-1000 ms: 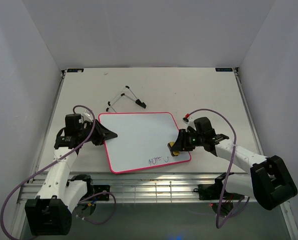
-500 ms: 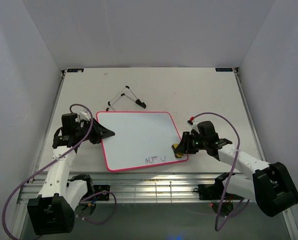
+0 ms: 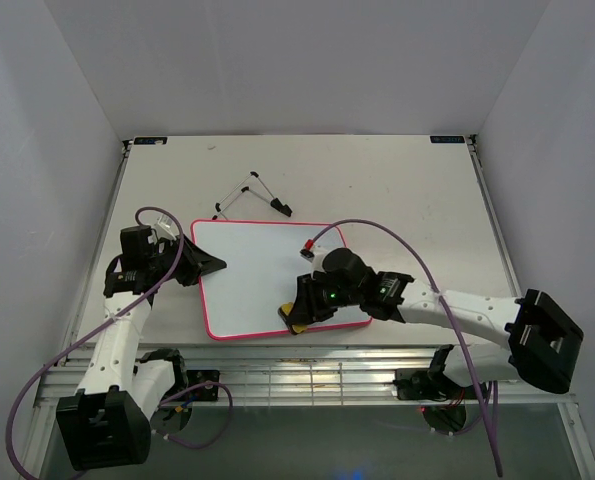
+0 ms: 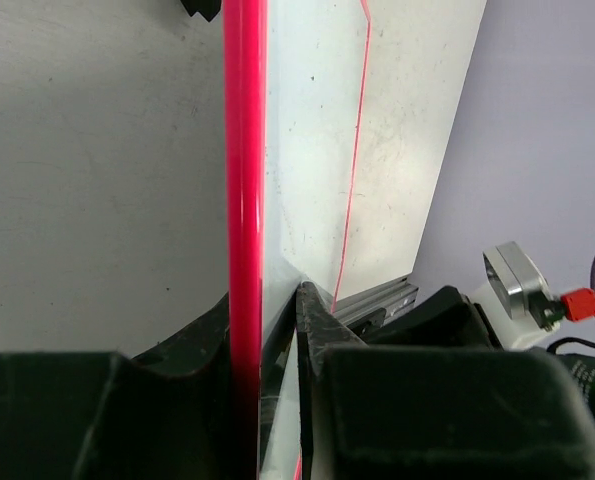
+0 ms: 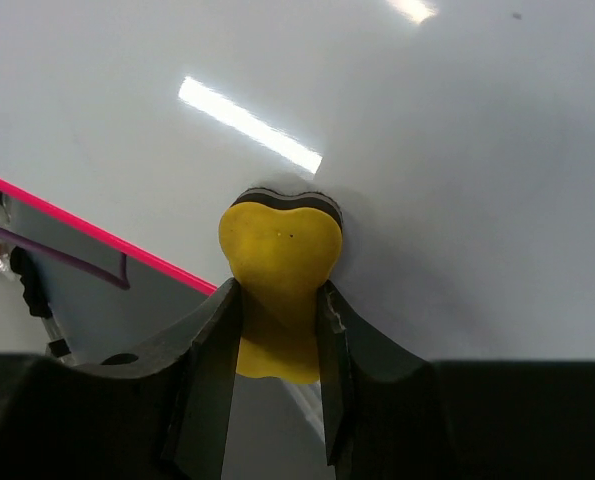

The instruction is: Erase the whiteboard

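Observation:
The whiteboard, white with a pink-red rim, is held tilted between the arms, its left edge raised off the table. My left gripper is shut on its left edge; in the left wrist view the black fingers clamp the rim. My right gripper is shut on a yellow eraser pressed to the board near its front edge. In the right wrist view the eraser rests on the white surface, close to the pink rim. No writing shows; the gripper hides that strip.
A thin black wire stand lies on the table behind the board. The right arm's purple cable arches over the board's right corner. A metal rail runs along the near table edge. White walls close in on both sides.
The right gripper has swept the eraser leftward along the board's front edge, over where blue scribbles showed. The board has shifted slightly left. The left gripper keeps its hold.

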